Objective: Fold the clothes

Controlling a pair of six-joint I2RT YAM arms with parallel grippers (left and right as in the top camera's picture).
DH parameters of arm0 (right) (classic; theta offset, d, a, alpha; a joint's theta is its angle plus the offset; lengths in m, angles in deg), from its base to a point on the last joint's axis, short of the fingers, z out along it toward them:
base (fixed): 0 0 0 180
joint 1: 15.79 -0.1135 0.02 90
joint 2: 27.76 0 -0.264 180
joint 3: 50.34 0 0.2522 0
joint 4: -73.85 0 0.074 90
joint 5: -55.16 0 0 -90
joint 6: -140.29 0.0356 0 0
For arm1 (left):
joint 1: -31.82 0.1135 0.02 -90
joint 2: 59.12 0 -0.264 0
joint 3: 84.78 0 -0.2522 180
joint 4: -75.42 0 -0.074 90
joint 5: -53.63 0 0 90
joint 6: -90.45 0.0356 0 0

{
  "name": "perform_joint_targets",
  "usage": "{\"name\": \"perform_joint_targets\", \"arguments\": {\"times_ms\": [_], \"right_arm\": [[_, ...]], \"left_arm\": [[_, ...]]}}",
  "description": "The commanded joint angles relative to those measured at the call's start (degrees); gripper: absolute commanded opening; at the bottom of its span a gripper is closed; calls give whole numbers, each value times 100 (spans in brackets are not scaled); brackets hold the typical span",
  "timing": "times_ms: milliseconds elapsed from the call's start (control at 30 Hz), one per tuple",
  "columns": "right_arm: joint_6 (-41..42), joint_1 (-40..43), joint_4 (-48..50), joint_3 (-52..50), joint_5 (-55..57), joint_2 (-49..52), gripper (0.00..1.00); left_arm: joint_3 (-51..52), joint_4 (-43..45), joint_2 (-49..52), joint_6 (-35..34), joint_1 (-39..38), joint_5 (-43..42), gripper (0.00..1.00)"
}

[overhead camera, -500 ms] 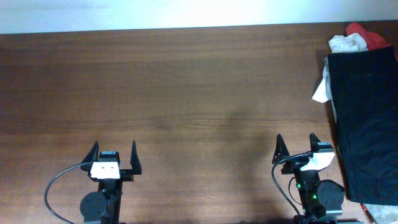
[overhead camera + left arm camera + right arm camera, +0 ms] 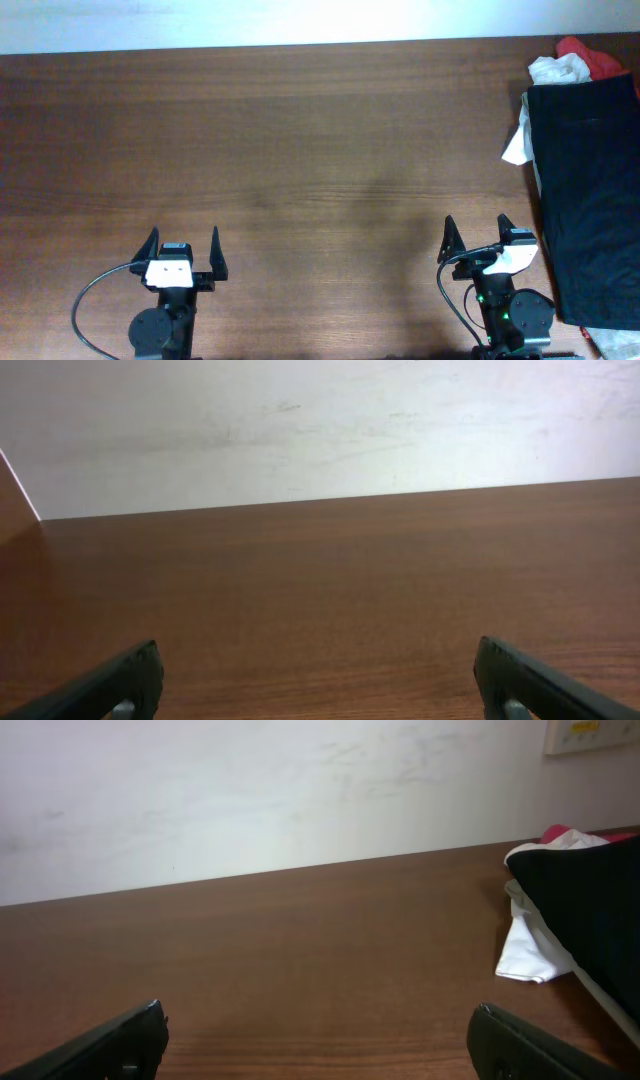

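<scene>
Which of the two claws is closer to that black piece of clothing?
Right. The right claw sits just beside the black garment, with a narrow strip of wood between them. The left claw is far off, across the table.

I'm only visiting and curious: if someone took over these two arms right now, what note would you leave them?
Left gripper: open, empty, parked at the near edge.
Right gripper: open, empty, parked just left of the pile.
Clothes: black garment, white garment and red garment heaped at the right edge of the table.
Done: nothing folded.
Left: fold every piece.
</scene>
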Motion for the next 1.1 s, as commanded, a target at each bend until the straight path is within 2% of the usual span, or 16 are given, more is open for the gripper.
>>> {"name": "perform_joint_targets", "arguments": {"times_ms": [0,1067], "right_arm": [[-4,-39,-26,-26,24,-42,99],[-2,-35,-17,-26,249,-42,99]], "left_arm": [[31,-15,-33,70,33,52,99],[31,-15,-33,70,33,55,99]]}}
